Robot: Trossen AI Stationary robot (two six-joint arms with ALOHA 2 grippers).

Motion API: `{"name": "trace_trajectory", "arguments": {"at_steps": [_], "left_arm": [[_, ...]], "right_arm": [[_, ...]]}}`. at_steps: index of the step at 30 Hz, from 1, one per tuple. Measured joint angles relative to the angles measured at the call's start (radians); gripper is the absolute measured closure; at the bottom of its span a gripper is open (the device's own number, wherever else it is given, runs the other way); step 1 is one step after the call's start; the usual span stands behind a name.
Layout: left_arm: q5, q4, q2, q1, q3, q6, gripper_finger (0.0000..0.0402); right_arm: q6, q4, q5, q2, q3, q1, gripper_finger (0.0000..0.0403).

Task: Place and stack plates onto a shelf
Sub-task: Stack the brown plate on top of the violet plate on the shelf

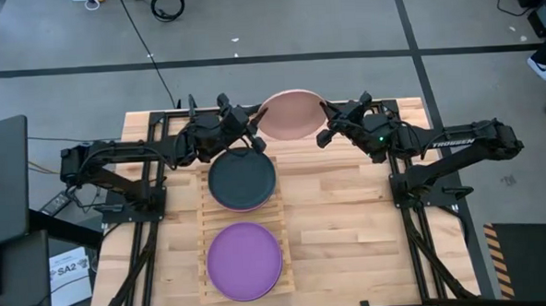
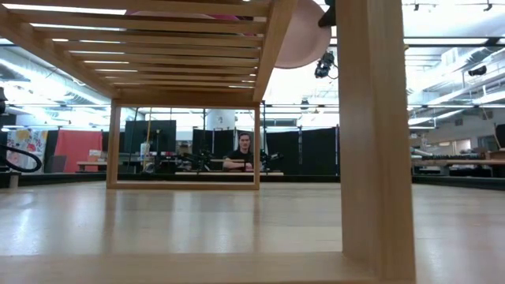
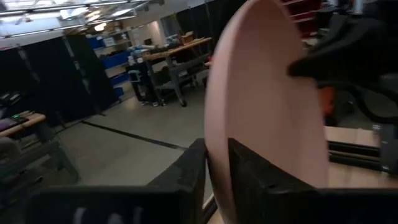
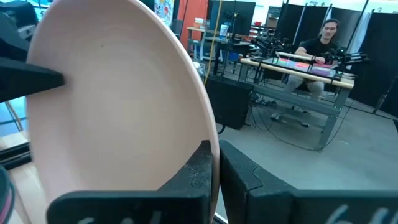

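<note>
Salmon-pink and matte, the round shallow-rimmed plate point(image 1: 290, 115) hangs on edge between both arms at the far end of the table; the right gripper point(image 4: 214, 163) has its dark fingers pinched on the plate's rim, and the left gripper point(image 3: 214, 163) straddles the opposite rim with its fingers narrow around it, seemingly gripping, so the plate looks shared in a handover; my guess is the left arm is taking it because it stands nearer the rack. Outward from them, the light wooden slatted shelf point(image 1: 203, 237) runs down the left half of the plank tabletop point(image 1: 350, 233); a dark grey round plate point(image 1: 242, 179) tops a small stack at its far end, just beside the grippers, and a purple round plate point(image 1: 245, 260) lies flat at its near end. A seated person point(image 4: 320, 43) shows in the room beyond.
</note>
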Motion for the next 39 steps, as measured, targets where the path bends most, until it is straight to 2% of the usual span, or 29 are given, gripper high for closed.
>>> {"name": "trace_trajectory", "arguments": {"at_steps": [6,18,22,26,35,39], "left_arm": [[-0.015,0.007,-0.002,0.003,0.001,-0.028,0.038],[-0.021,0.012,-0.002,0.002,0.001,-0.029,0.0379],[-0.013,0.009,-0.002,0.0,0.0,-0.027,0.0379],[-0.011,0.008,-0.002,0.0,0.0,-0.027,0.0379],[-0.015,0.01,-0.002,0.0,0.0,-0.027,0.0379],[-0.017,0.01,-0.002,0.0,0.0,-0.028,0.0379]], "right_arm": [[0.001,0.0,-0.017,0.001,0.0,0.001,0.0374],[0.005,-0.002,-0.056,0.0,0.0,0.001,0.0357],[-0.005,0.0,-0.064,0.0,0.0,0.001,0.034],[-0.025,0.001,-0.083,0.0,0.0,0.0,0.0302],[-0.029,0.0,-0.097,-0.021,0.0,0.001,0.0183],[-0.029,-0.002,-0.097,-0.052,0.0,0.013,0.0146]]}}
